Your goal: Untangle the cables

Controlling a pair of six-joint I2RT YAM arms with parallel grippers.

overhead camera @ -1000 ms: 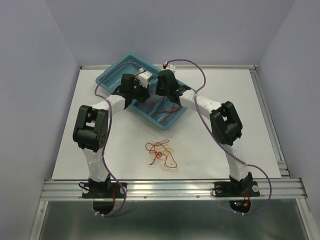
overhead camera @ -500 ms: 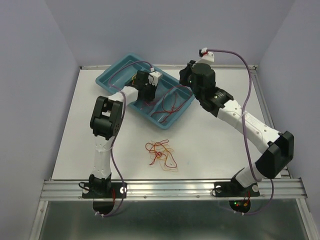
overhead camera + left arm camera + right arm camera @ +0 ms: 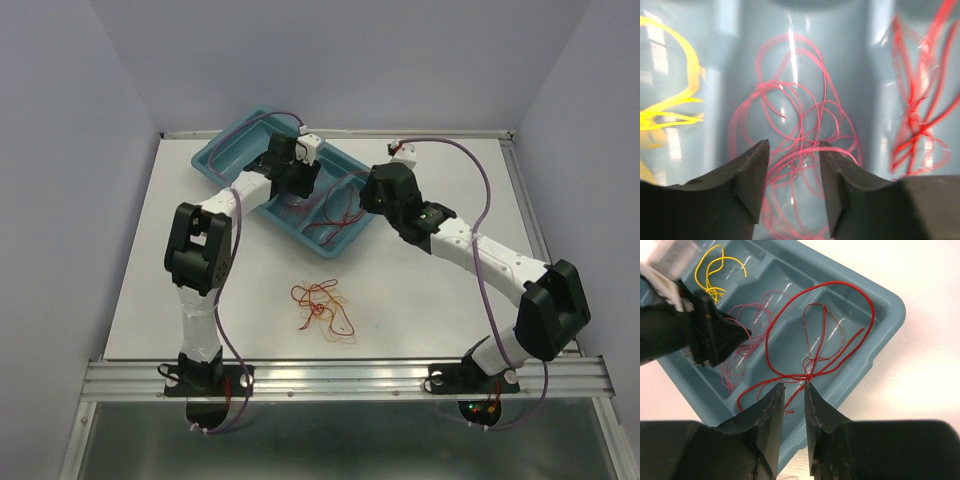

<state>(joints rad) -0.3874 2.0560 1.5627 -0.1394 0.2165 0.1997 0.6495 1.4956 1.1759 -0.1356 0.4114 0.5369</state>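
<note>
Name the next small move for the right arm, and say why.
Probably lower the right gripper into the tray's right compartment, toward the red cable. Its fingers stand apart above the red cable lying in the tray.

- My left hand hangs over the tray's middle compartment, with dividers on either side.
- My right hand hovers at the tray's near-right rim, close beside the left one.
- Along the bench's right edge I have open room; a loose cable tangle lies near the middle of the front edge.
</note>
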